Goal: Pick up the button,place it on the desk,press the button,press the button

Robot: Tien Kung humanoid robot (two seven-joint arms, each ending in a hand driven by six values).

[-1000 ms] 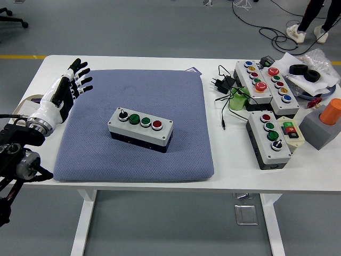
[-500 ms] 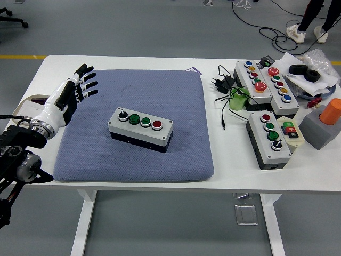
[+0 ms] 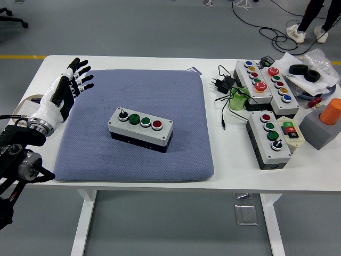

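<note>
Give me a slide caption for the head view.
Left robot hand, fingers spread, hovers over the blue pad's left edge; the four-button box sits untouched at its centre.

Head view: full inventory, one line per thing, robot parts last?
pad: 1, blue-grey, left-centre of table
button box: 1, grey, black switch plus two green and one red button, on pad
table: 1, white
control boxes: about 4, grey, coloured buttons, right side
plug: 1, black, with cable, right of pad
cup: 1, green, beside plug
orange cap on grey block: 1, far right
tape rolls: 2, black, far right corner
person's legs: top right, on floor
left hand: 1, white and black, fingers spread, over pad's left corner
</note>
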